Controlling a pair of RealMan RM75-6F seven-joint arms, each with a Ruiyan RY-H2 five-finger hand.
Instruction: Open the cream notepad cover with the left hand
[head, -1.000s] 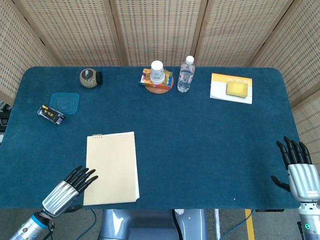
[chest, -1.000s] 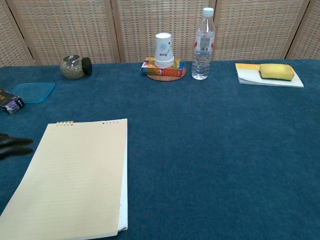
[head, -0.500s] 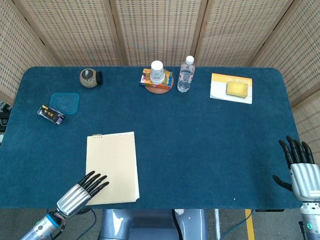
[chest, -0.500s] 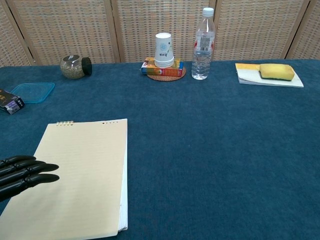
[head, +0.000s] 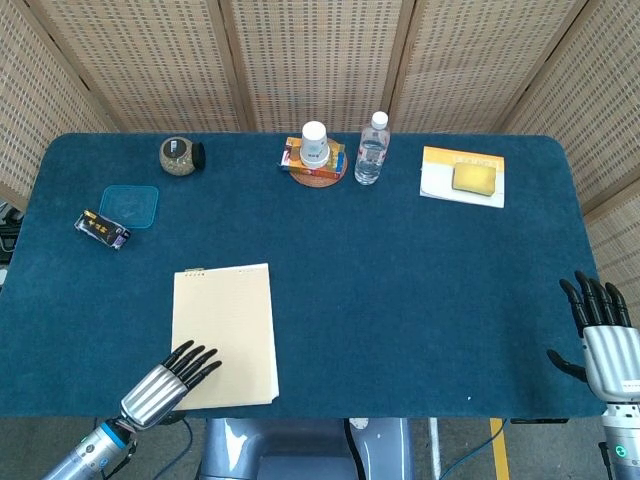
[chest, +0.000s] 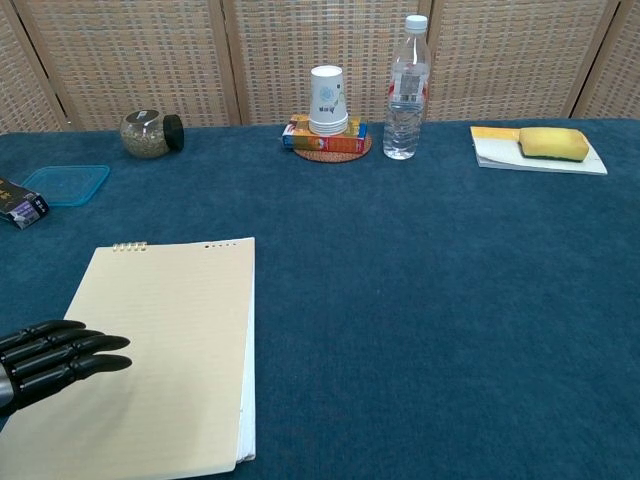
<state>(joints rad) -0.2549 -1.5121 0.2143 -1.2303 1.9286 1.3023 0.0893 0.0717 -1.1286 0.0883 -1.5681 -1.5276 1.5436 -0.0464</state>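
The cream notepad (head: 224, 335) lies flat and closed on the blue table (head: 400, 300), near the front edge and left of centre, its spiral binding at the far short edge. The cover has not been lifted; no page is exposed beyond the stack visible along the notepad's right side.

Change over the last second: the left hand (head: 165, 385) has moved from beside the notepad's left edge onto its near-left corner. A second ago the fingertips were just off the cover; half a second ago they had come over it; now they reach slightly further toward the notepad's middle. Judged from this, the approach phase is nearly done and the opening itself has not begun. The notepad's near-left corner appears the likely place to lift, and the hand is already there.

Fingers of the left hand (chest: 85, 352): extended, nearly straight and lying close side by side over the cover, holding nothing. Whether they press on the cover or hover just above it cannot be told from either view.

The right hand (head: 600, 335) sits well to the right of the notepad, at the table's front right corner, fingers extended and apart, thumb out to the side, holding nothing.

Far beyond the notepad, along the back edge, stand a paper cup (head: 315, 140) and a water bottle (head: 371, 148), both well apart from it.
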